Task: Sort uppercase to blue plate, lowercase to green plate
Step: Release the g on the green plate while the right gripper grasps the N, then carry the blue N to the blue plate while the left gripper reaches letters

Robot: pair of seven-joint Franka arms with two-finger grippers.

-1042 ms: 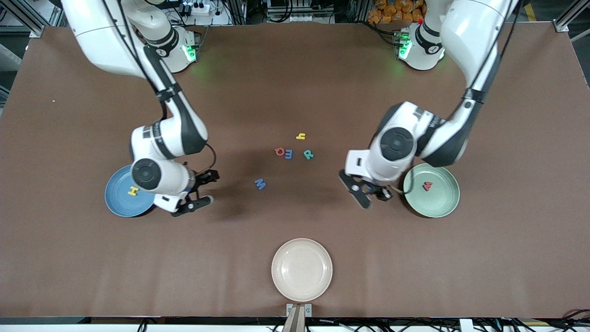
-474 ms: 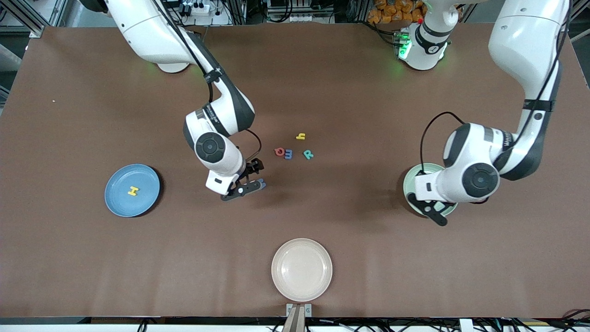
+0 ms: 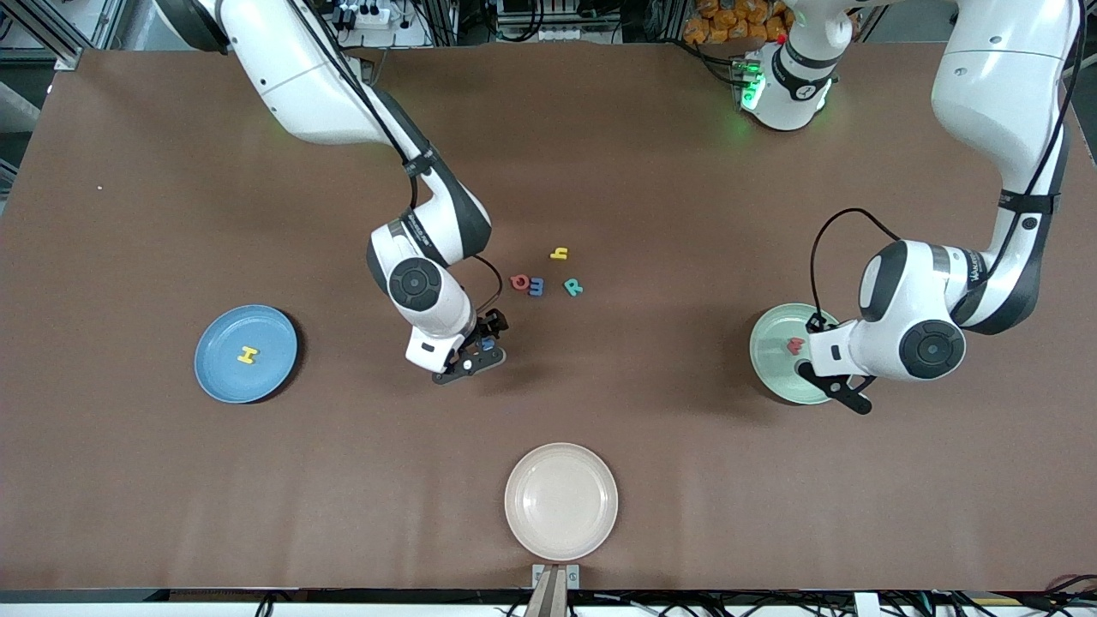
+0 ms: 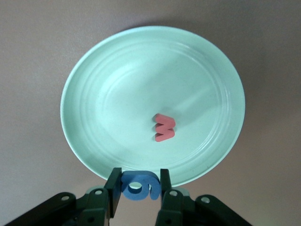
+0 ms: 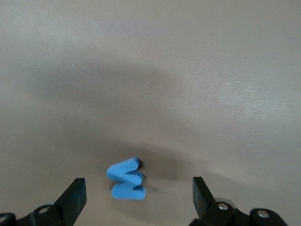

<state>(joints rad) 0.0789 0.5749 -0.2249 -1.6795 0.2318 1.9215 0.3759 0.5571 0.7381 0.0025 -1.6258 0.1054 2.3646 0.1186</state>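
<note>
While the round cream-beige plate (image 3: 561, 501), nearest the front camera, lies bare and plays no part, two sorting steps are in hand at once. Farther from the camera, toward the left arm's end of the table, the left gripper (image 4: 137, 187) hangs over the rim of the round pale mint-green plate (image 3: 776, 373), its jaws pinching a small blue foam lowercase g (image 4: 139, 184); a small red foam lowercase w (image 4: 164, 127) already lies inside that plate. The judged step is delivery of the g: the next move calls for carrying the letter a little inward over the plate's floor, lowering, and parting the jaws so the light foam falls clear of the rim. The left arm is folded, its wrist turned down over the plate.

Near the table's middle, the right gripper (image 3: 480, 353) hovers low with its jaws spread wide to either side of the larger blue foam capital M (image 5: 126, 179), which lies flat on the brown table (image 3: 171, 480) and is not yet touched. The next move calls for a short descent and a closing pinch. The right arm reaches out long from its base, forearm angled down. Toward the right arm's end, the round sky-blue plate (image 3: 227, 377) already holds the yellow foam capital H (image 3: 248, 354).

Farther still lie the red foam capital Q (image 3: 519, 281) touching a blue foam lowercase m (image 3: 536, 286), the teal-green foam capital R (image 3: 573, 288) just beside them, and the yellow foam lowercase y (image 3: 559, 253) farthest of all.
</note>
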